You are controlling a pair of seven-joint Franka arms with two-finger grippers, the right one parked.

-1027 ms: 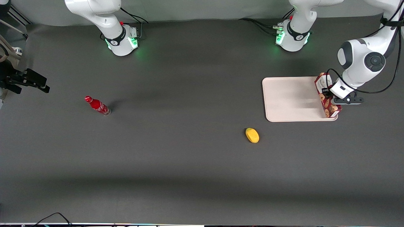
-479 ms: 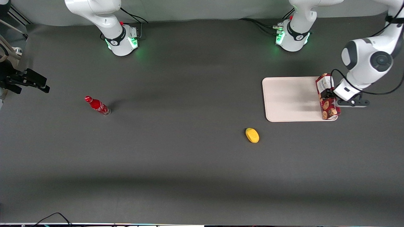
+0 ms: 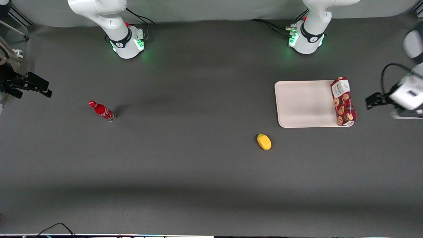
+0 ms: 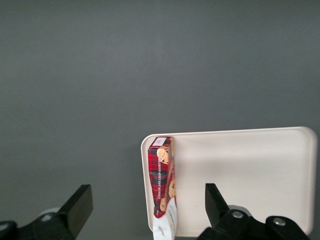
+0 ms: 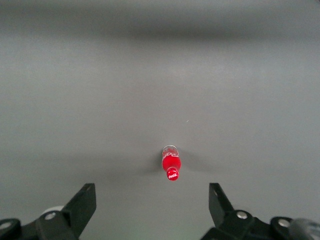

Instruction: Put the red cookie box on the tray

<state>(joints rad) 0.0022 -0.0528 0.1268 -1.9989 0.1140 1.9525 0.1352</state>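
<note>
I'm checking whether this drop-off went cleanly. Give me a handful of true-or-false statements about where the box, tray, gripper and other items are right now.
1. The red cookie box lies on the tray. True.
2. The gripper is shut on the box. False: it is open, clear of the box, off the tray toward the working arm's end of the table.
3. The box sits in the middle of the tray. False: it lies along one short edge.
4. The yellow object is on the table, nearer the front camera than the tray. True.
5. The red bottle stands on the tray. False: it is toward the parked arm's end.
</note>
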